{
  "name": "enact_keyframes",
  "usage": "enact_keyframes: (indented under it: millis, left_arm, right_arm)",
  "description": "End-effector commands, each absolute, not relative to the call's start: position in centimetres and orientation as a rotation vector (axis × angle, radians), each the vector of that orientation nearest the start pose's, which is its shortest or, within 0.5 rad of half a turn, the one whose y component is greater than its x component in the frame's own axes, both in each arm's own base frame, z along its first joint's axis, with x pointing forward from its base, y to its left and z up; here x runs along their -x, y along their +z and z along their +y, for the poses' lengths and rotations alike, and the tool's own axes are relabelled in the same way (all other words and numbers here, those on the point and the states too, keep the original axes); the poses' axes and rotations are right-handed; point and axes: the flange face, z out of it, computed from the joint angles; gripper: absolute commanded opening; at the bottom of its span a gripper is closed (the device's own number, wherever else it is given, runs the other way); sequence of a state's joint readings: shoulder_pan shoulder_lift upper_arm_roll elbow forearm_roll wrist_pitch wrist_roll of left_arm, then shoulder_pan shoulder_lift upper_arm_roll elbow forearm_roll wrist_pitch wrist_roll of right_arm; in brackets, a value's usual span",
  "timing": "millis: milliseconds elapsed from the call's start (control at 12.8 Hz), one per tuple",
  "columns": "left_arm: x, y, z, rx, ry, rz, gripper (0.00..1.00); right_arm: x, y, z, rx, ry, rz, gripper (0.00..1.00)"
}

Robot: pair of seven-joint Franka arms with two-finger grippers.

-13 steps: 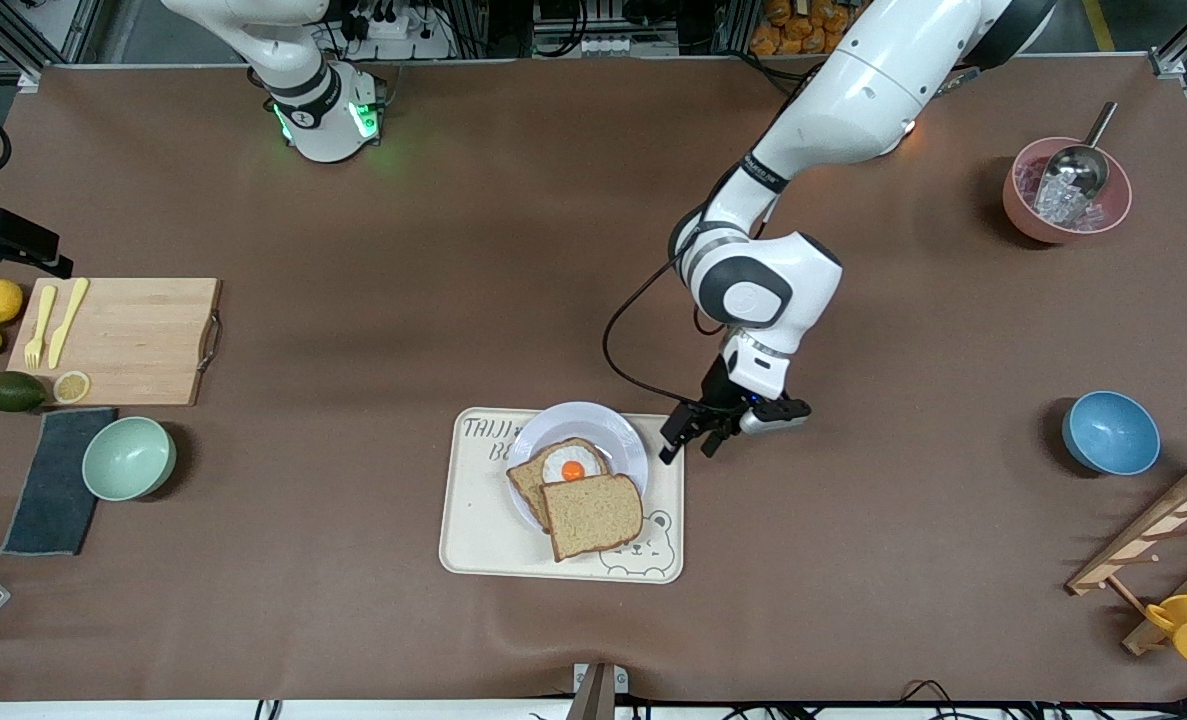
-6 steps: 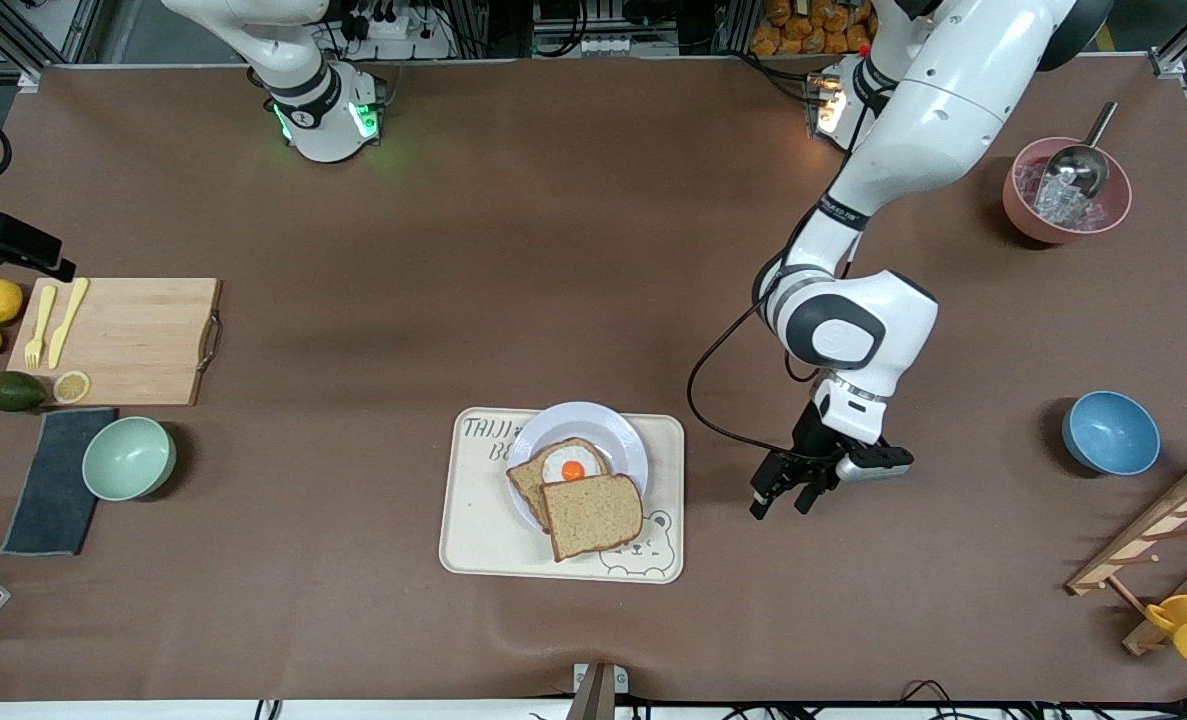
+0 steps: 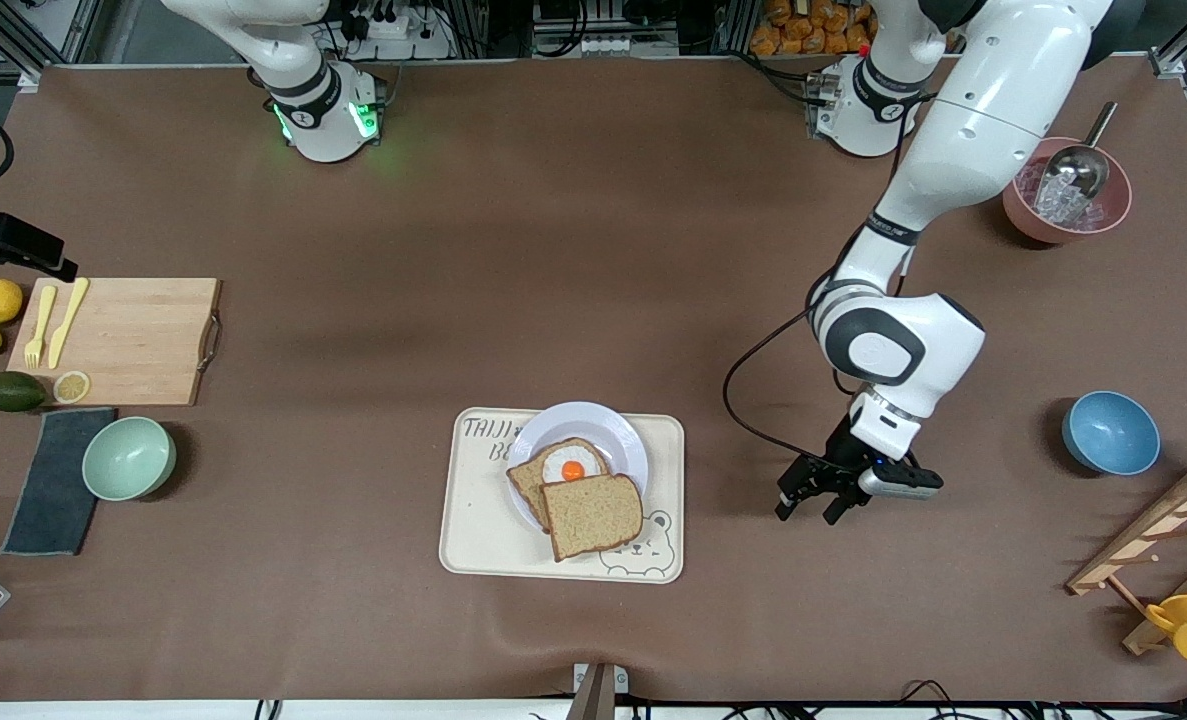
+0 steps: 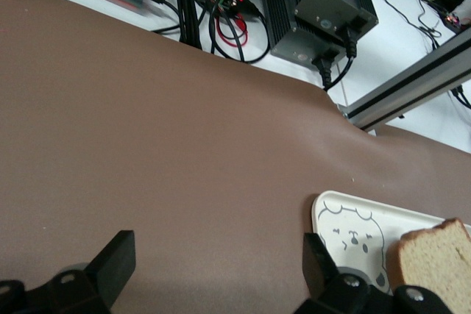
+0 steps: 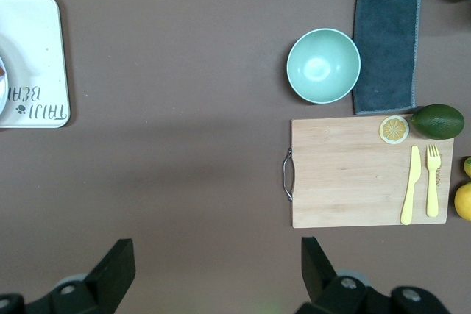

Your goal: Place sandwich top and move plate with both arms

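The sandwich top [image 3: 593, 515], a plain brown slice, lies tilted over the slice with a fried egg [image 3: 565, 466]. It half covers that slice and overhangs the plate [image 3: 598, 425] onto the cream bear tray [image 3: 483, 545]. My left gripper [image 3: 806, 514] hangs open and empty over bare table beside the tray, toward the left arm's end. Its wrist view shows the gripper [image 4: 217, 262], the tray corner [image 4: 360, 229] and the sandwich top's edge [image 4: 434, 262]. My right gripper [image 5: 215, 266] is open and empty high over bare table; its fingers show at the left edge of the front view.
A cutting board [image 3: 118, 340] with yellow cutlery, a mint bowl [image 3: 129, 457], a dark cloth [image 3: 53, 480], lemons and an avocado lie at the right arm's end. A pink bowl [image 3: 1066, 195] with a scoop, a blue bowl [image 3: 1110, 432] and a wooden rack [image 3: 1153, 550] stand at the left arm's end.
My left gripper has swung away from the tray's edge toward the left arm's end of the table, still open. The bread, plate and tray have not moved.
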State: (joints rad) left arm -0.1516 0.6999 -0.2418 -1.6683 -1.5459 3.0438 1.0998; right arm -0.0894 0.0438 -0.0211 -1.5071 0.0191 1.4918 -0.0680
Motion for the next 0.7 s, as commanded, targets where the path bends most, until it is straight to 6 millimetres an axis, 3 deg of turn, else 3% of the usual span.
enact_keyframes:
  millis: [0, 623]
  left_arm:
    - [-64.5, 24.1, -15.9, -2.489, 0.815, 0.053, 1.00]
    - [-65.2, 28.6, -11.1, -2.524, 0.646, -0.126, 1.00]
  right_arm:
    - [-55.3, 62.9, -5.7, 3.128, 0.076, 0.088, 1.00]
    - [-55.3, 62.9, -5.4, 3.129, 0.073, 0.081, 1.00]
